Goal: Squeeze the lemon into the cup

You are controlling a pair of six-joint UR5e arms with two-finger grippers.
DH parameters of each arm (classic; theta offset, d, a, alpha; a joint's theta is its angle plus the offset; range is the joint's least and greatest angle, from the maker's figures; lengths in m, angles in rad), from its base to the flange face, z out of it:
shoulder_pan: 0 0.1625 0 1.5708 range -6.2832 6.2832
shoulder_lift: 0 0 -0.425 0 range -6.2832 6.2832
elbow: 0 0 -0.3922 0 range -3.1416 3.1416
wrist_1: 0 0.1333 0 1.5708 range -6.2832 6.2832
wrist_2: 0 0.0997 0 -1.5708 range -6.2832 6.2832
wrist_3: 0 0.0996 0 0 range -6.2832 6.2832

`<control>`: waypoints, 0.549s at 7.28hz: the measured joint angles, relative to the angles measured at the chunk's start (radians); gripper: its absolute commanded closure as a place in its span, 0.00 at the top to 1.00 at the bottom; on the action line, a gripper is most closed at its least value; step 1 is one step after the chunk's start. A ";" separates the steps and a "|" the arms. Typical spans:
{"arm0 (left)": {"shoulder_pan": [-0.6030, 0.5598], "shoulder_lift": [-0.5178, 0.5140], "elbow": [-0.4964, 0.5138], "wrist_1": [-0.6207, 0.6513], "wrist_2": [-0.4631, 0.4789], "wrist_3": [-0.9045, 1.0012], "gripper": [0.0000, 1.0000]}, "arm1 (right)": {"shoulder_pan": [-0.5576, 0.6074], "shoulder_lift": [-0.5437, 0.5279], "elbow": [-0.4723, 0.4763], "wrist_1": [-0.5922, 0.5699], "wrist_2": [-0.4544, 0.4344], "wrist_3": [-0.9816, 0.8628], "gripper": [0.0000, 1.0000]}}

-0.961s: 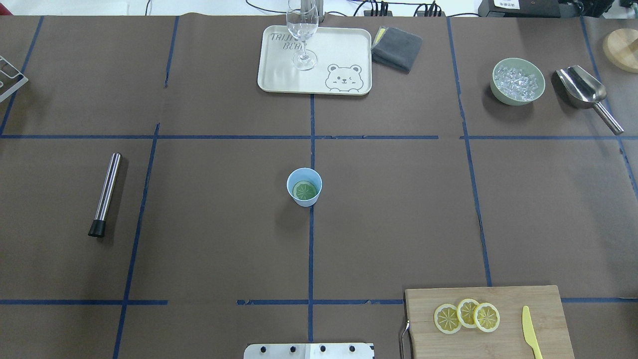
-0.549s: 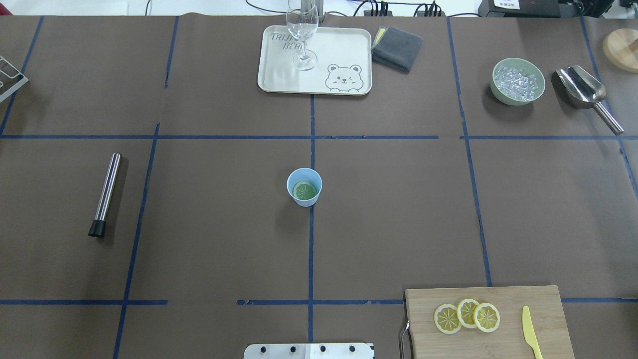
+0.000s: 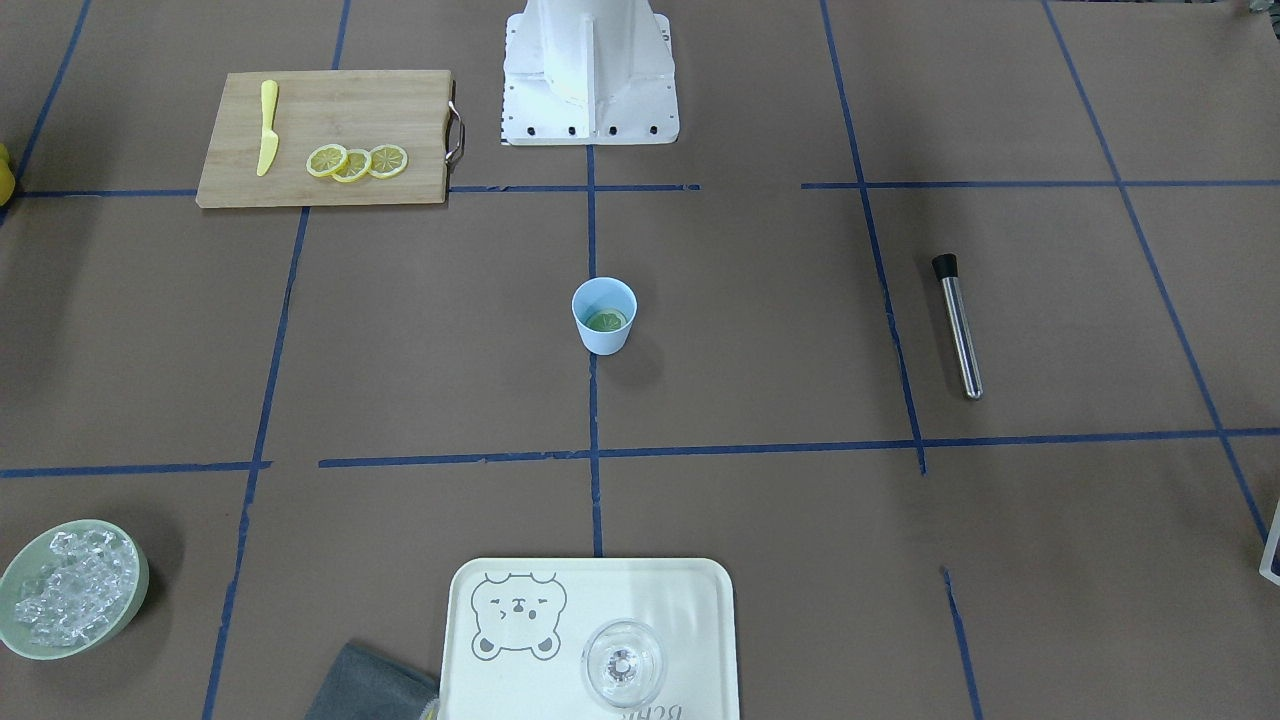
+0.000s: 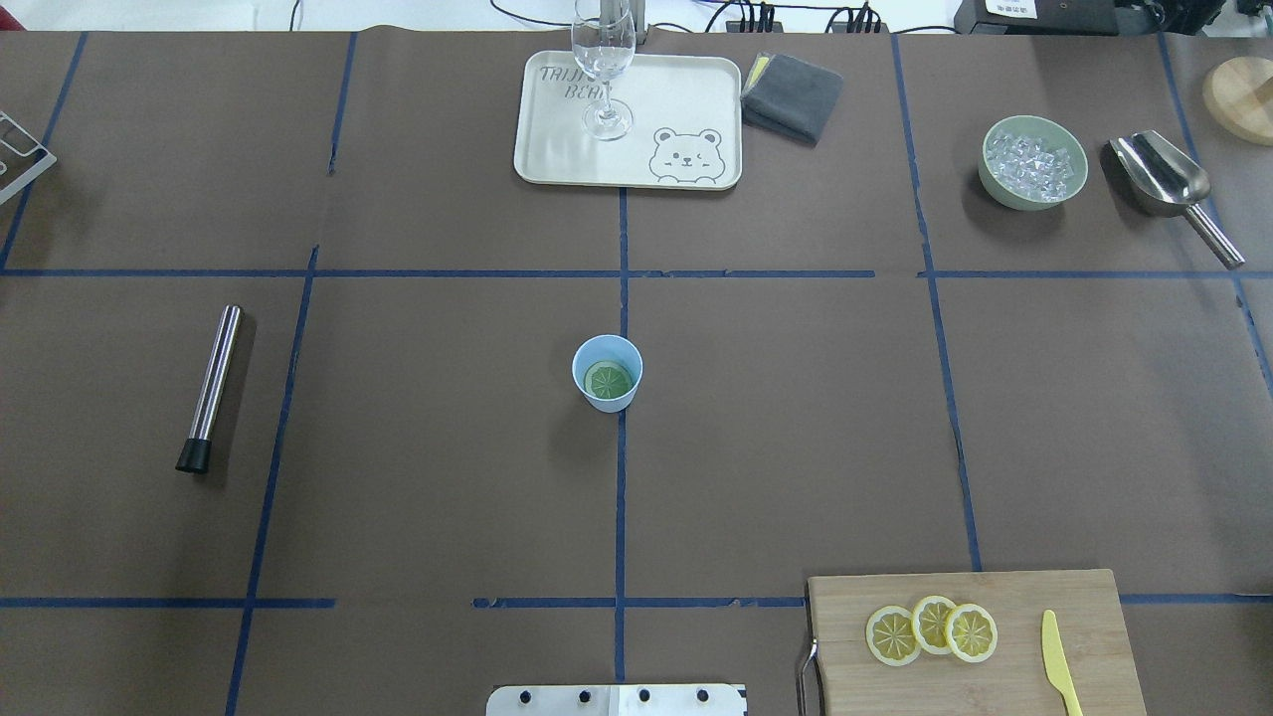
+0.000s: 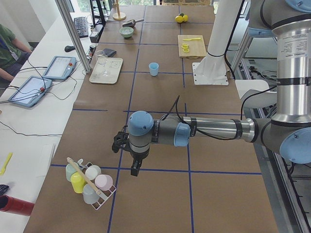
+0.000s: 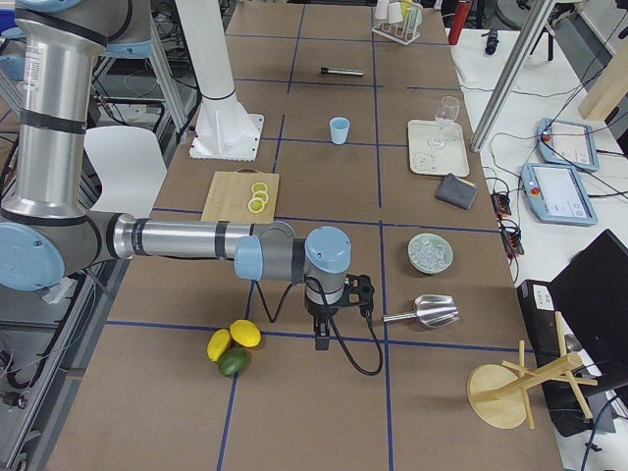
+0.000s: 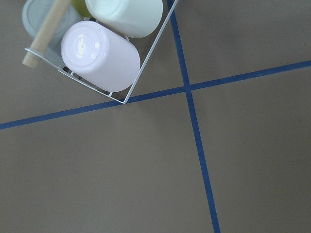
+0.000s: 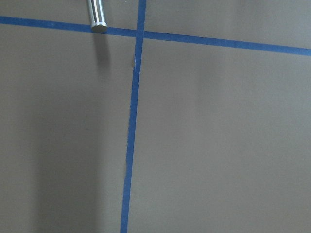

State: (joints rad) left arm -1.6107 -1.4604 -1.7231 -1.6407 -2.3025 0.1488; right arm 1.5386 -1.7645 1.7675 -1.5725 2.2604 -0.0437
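The light blue cup (image 4: 609, 402) stands at the table's centre, and a round greenish citrus slice (image 4: 608, 379) lies flat inside it. Three yellow lemon slices (image 4: 932, 629) overlap on the wooden cutting board (image 4: 995, 686) at the near right. Neither gripper appears in the overhead or front view. My left gripper (image 5: 134, 168) hangs over the table's left end beside a cup rack (image 5: 90, 184). My right gripper (image 6: 319, 339) hangs over the right end near the scoop (image 6: 424, 312). I cannot tell whether either is open or shut.
A yellow knife (image 4: 1060, 661) lies on the board. A steel muddler (image 4: 211, 386) lies at the left. At the back are a tray (image 4: 686, 89) with a glass (image 4: 603, 60), a grey cloth (image 4: 793, 94) and an ice bowl (image 4: 995, 189). Whole citrus fruits (image 6: 234, 343) sit by the right arm.
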 measured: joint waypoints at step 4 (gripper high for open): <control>0.000 0.001 -0.001 0.001 0.001 0.001 1.00 | -0.001 -0.007 0.002 0.000 0.006 -0.003 1.00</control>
State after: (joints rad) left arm -1.6107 -1.4596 -1.7242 -1.6400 -2.3013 0.1503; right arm 1.5372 -1.7715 1.7693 -1.5723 2.2668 -0.0462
